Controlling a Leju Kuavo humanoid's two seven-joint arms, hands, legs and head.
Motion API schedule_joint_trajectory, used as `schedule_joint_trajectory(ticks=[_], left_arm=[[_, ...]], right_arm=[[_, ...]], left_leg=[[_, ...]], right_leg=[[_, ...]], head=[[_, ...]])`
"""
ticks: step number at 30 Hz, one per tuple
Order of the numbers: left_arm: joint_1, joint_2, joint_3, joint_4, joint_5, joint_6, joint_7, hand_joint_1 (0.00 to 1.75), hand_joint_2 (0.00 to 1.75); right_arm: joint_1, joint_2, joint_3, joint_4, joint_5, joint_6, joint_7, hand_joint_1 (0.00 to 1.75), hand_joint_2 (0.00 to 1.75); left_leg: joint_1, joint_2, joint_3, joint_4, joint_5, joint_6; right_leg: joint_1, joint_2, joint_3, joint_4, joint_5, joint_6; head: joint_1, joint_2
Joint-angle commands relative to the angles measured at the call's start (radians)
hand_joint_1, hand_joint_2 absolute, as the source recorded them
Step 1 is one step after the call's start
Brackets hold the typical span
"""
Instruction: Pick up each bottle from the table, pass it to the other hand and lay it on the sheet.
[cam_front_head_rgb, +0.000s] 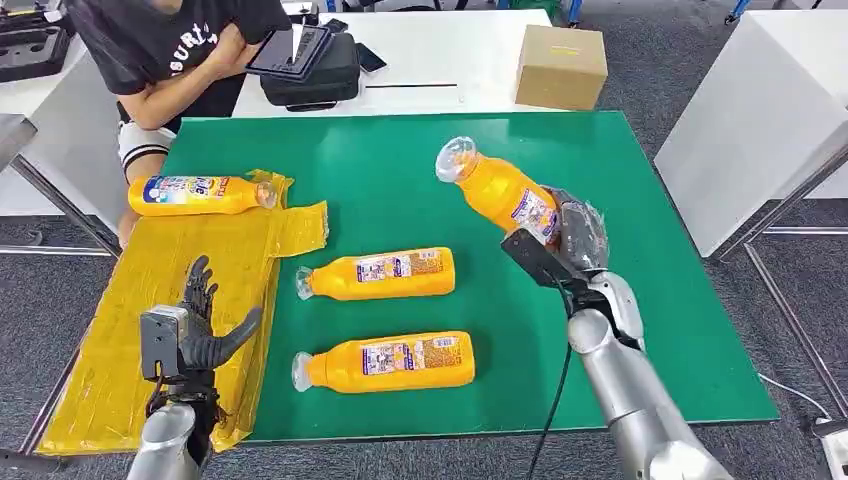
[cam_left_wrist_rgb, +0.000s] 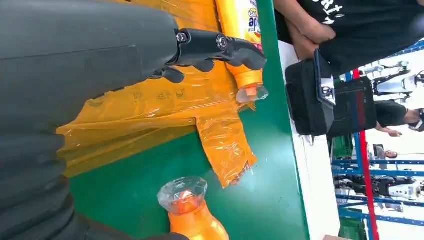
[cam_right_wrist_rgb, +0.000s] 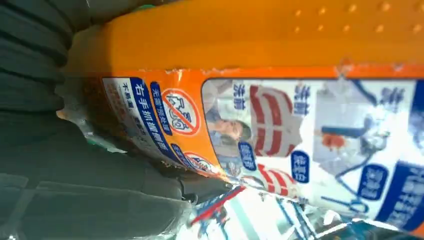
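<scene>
Bright, even overhead light fills the head view, with soft, short shadows under the bottles. Glare streaks the yellow sheet (cam_front_head_rgb: 150, 300) toward nine o'clock. The right wrist view is blurred by closeness; the left wrist view blows out white at three o'clock.

White tables (cam_front_head_rgb: 470, 50) and grey carpet floor (cam_front_head_rgb: 700, 60) surround the green tabletop (cam_front_head_rgb: 400, 180).

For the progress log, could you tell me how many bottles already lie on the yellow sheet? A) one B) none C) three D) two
A: one bottle lies on the yellow sheet; two more bottles lie on the green mat, and the right hand holds a fourth lifted.
</scene>
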Motion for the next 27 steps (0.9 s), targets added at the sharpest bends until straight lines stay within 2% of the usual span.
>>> schedule_joint_trajectory(ticks=[1, 4, 9, 14, 19, 27], left_arm=[[-0.018, -0.005, -0.002, 0.020, -0.002, -0.002, 0.006, 0.00, 1.75], [-0.021, -0.006, -0.015, 0.019, -0.005, -0.005, 0.007, 0.00, 1.75], [-0.032, -0.012, -0.101, -0.039, -0.036, -0.028, 0.022, 0.00, 1.75], [-0.086, -0.014, -0.224, -0.121, -0.032, -0.064, 0.070, 0.00, 1.75], [-0.077, -0.008, -0.316, -0.232, -0.045, -0.077, 0.101, 0.00, 1.75], [-0.082, -0.001, -0.376, -0.261, -0.052, -0.101, 0.116, 0.00, 1.75]], right_arm=[[0.033, 0.076, 0.060, -0.121, -0.067, 0.029, -0.023, 1.75, 1.75], [0.024, 0.077, 0.072, -0.092, -0.093, 0.041, -0.031, 1.75, 1.75], [0.002, 0.166, 0.132, 0.055, -0.145, 0.073, -0.083, 1.75, 1.75], [-0.057, 0.205, 0.191, 0.176, -0.138, 0.065, -0.094, 1.75, 1.75], [-0.124, 0.239, 0.204, 0.341, -0.156, 0.054, -0.143, 1.75, 1.75], [-0.145, 0.252, 0.226, 0.401, -0.151, 0.047, -0.158, 1.75, 1.75]], left_leg=[[0.001, 0.002, 0.000, 0.001, -0.001, -0.002], [0.001, 0.002, 0.000, 0.001, -0.001, -0.002], [0.001, 0.002, 0.000, 0.000, -0.001, -0.001], [0.002, 0.000, -0.002, 0.002, 0.000, -0.002], [0.001, 0.002, -0.002, 0.001, 0.000, -0.001], [0.000, 0.001, -0.003, 0.000, 0.001, -0.001]], right_leg=[[0.001, 0.001, -0.001, 0.000, 0.000, -0.004], [0.002, 0.000, -0.001, 0.000, 0.000, -0.005], [0.002, 0.001, -0.001, -0.001, 0.000, -0.004], [0.002, -0.001, -0.002, 0.001, 0.000, -0.005], [0.002, 0.001, -0.003, 0.000, 0.000, -0.004], [0.000, 0.000, -0.003, 0.000, 0.000, -0.003]], head=[[0.000, 0.000], [0.000, 0.000], [0.000, 0.000], [0.000, 0.000], [0.000, 0.000], [0.000, 0.000]])
